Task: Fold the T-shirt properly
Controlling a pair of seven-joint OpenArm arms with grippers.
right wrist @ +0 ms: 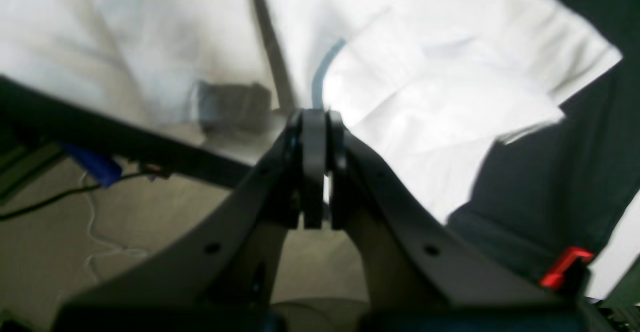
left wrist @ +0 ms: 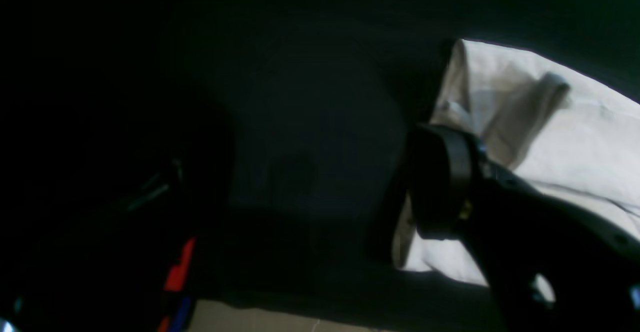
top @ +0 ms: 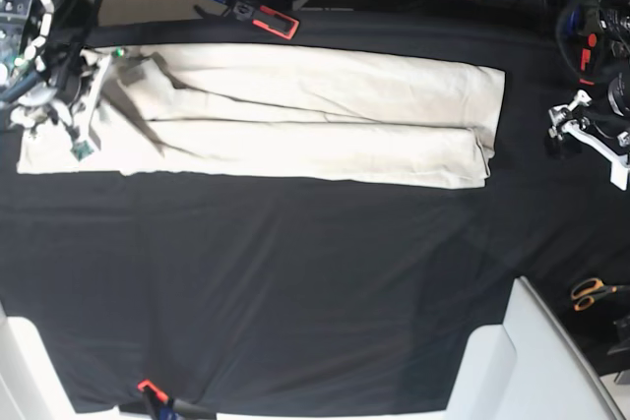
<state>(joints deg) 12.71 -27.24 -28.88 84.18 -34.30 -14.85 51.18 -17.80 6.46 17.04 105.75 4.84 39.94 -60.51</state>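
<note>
Lying across the upper part of the base view, folded into a long band on the black cloth [top: 295,272]: T-shirt [top: 325,115]. Soft, light, floppy; likely best pinched at corners or hem. Right gripper [right wrist: 315,121] at upper left, clamped, apparently on cloth. Left gripper [top: 581,130] released, right edge.

Cream T-shirt [top: 295,115], folded into a long flat band across the black surface's far side
</note>
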